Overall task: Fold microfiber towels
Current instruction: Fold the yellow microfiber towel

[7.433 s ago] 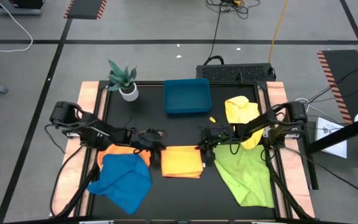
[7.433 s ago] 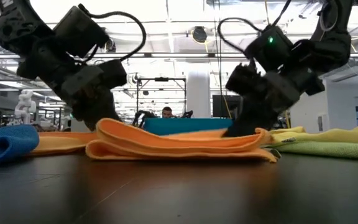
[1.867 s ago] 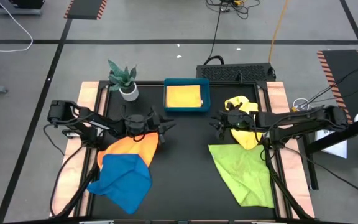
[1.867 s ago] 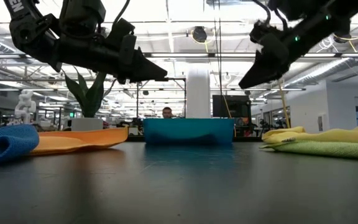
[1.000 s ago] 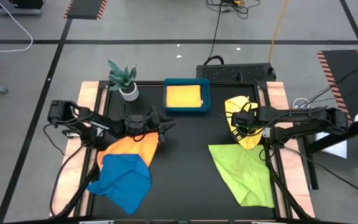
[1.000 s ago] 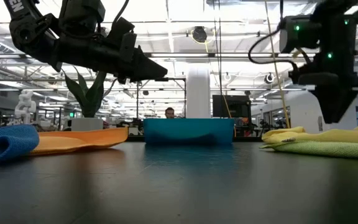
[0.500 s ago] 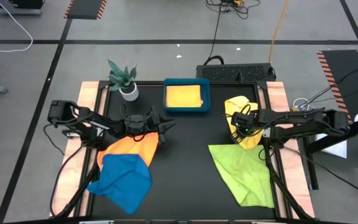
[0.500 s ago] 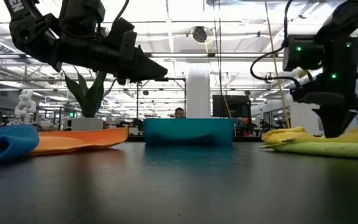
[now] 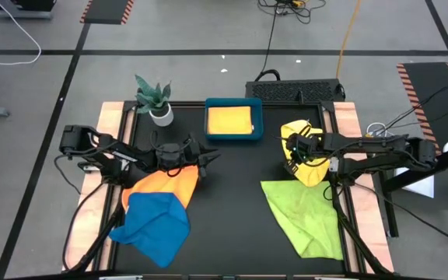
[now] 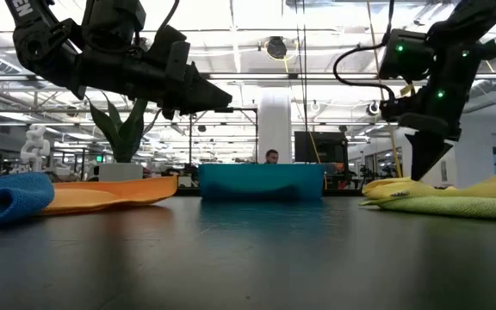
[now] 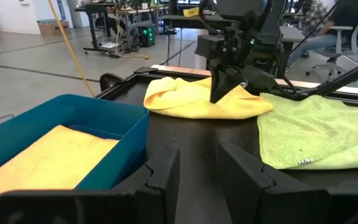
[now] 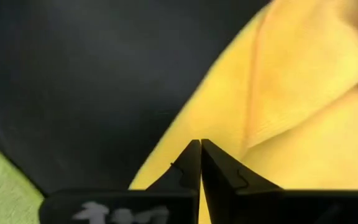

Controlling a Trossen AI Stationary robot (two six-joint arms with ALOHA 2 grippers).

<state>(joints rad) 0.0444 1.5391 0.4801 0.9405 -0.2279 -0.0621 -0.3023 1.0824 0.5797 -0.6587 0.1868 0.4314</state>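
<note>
While my left gripper (image 9: 208, 158) hovers part-open over the orange towel (image 9: 166, 185), my right gripper (image 12: 200, 144), fingers pressed together, sits at the yellow towel's (image 9: 306, 148) edge; whether it pinches cloth I cannot tell.

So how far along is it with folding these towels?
One folded yellow-orange towel already lies in the blue tray. In hand: the right end effector is shut on the edge of the crumpled yellow towel. The left end effector waits above the orange towel. That one, the blue towel and the green towel lie unfolded.
</note>
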